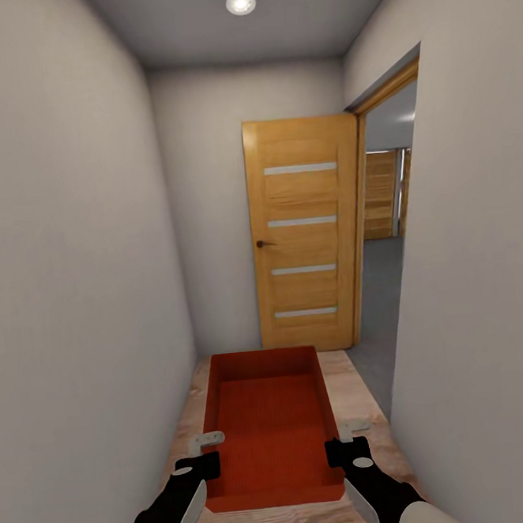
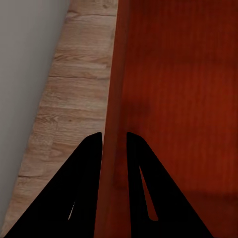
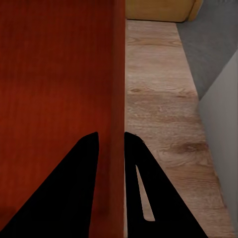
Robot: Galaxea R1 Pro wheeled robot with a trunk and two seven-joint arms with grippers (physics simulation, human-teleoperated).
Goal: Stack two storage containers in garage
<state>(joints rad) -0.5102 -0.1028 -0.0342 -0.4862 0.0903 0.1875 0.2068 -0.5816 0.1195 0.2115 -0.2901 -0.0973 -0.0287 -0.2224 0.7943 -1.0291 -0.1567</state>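
Observation:
One orange-red storage container hangs level in front of me, held above the light wood plank floor of a narrow hallway. My left gripper is shut on its left wall, one finger outside, one inside. At the other side my right gripper is shut on the right wall the same way. The bin is open-topped and has nothing in it. The grey floor beyond the doorway on the right is partly visible.
White walls close in on both sides. An orange wooden door stands open ahead, against the end wall. To its right a doorway leads onto grey flooring, with more orange wood beyond. A ceiling lamp is lit overhead.

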